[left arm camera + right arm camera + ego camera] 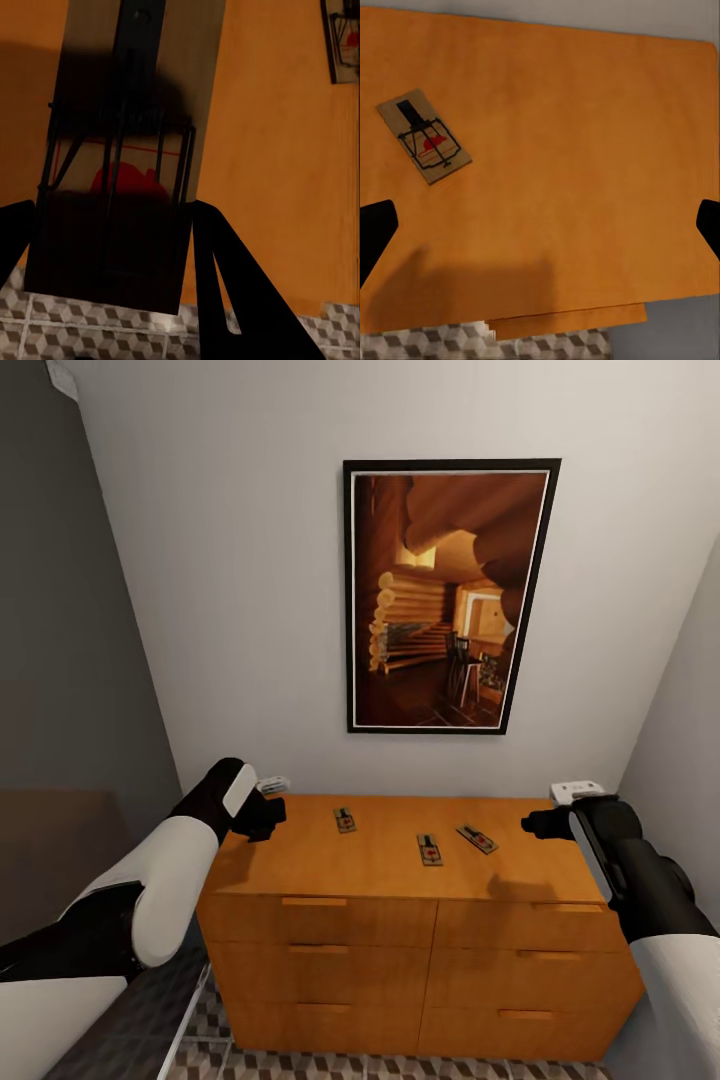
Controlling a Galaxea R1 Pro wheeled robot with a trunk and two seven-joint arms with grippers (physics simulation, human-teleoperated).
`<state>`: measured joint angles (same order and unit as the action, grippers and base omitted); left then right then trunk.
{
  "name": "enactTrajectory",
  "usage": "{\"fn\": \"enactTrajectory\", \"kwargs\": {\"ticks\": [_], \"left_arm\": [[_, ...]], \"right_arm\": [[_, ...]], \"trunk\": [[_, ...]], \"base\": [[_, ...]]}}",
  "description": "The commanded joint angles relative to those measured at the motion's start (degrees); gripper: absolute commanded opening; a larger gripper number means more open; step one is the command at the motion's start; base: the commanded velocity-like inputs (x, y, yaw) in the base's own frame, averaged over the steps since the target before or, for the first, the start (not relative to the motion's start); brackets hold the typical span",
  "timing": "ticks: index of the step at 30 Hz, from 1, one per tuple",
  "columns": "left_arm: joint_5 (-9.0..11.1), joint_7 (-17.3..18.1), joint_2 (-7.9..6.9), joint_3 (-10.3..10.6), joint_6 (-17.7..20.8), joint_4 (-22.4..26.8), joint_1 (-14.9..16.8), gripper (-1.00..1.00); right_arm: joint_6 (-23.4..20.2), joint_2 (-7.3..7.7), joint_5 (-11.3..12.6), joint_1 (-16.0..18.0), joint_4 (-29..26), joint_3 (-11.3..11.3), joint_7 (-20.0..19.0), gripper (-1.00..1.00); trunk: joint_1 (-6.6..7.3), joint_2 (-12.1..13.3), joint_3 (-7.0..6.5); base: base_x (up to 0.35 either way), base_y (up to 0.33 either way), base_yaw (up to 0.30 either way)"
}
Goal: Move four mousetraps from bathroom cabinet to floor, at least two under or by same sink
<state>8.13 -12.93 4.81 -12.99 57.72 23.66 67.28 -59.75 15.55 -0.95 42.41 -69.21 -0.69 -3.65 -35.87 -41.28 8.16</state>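
The orange-brown cabinet (400,920) stands against the wall, and three mousetraps lie on its top: one at the left (345,819), one in the middle (429,849), one at the right (477,838). My left gripper (264,816) hovers over the top's left end. In the left wrist view it (111,225) is shut on a fourth mousetrap (120,172), held between the dark fingers (232,300), with another trap (345,41) further along the top. My right gripper (536,823) hangs over the right end, open (540,217), with a mousetrap (424,136) lying off to one side.
A framed picture (450,595) hangs above the cabinet. Walls close in on both sides. The cube-patterned bathroom floor (300,1060) shows in front of the cabinet and past its top edge (435,341). The drawers are all closed.
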Motion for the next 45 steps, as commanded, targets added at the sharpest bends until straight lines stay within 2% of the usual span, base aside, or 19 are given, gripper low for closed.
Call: {"fn": "enactTrajectory", "kwargs": {"ticks": [1, 9, 15, 19, 30, 38, 45], "left_arm": [[0.4, -0.4, 0.16, -0.2, 0.2, 0.1, 0.0, -1.0], [0.4, 0.3, 1.13, -0.2, 0.2, 0.1, 0.0, -1.0], [0.5, 0.9, 1.65, -0.2, 0.3, 0.2, 0.0, -1.0], [0.5, 2.1, 2.01, -0.2, 0.3, 0.2, 0.0, -1.0], [0.5, 7.8, 2.33, -0.2, 0.3, 0.2, 0.0, -1.0], [0.4, 8.9, 2.39, -0.2, 0.3, 0.1, 0.0, -1.0], [0.4, 9.0, 2.44, -0.1, 0.3, 0.1, 0.0, -1.0]], "right_arm": [[-0.2, 0.08, -0.2, 0.1, 0.2, -0.3, -1.2, 1.0], [-0.2, 0.15, -0.3, 0.0, 0.9, -3.5, -7.7, 1.0], [-0.2, 0.14, -0.2, 0.0, 1.0, -7.9, -9.4, 1.0], [-0.2, 0.11, -0.2, 0.0, 1.0, -9.3, -9.8, 1.0], [-0.2, 0.01, -0.1, 0.0, 1.5, -10.2, -10.7, 1.0], [-0.2, 0.01, -0.1, 0.0, 1.6, -10.3, -12.1, 1.0], [-0.2, 0.0, -0.1, 0.0, 1.8, -10.3, -12.9, 1.0]], "trunk": [[-0.02, -0.1, 0.1], [-0.02, -0.1, 0.1], [-0.02, -0.1, 0.1], [-0.02, -0.1, 0.1], [-0.02, -0.1, 0.1], [-0.02, -0.1, 0.1], [-0.02, -0.1, 0.1]], "base": [[0.0, 0.0, 0.0], [0.0, 0.0, 0.0], [0.0, 0.0, 0.0], [0.0, 0.0, 0.0], [0.0, 0.0, 0.0], [0.0, -0.012, 0.0], [0.036, -0.174, 0.0]]}}
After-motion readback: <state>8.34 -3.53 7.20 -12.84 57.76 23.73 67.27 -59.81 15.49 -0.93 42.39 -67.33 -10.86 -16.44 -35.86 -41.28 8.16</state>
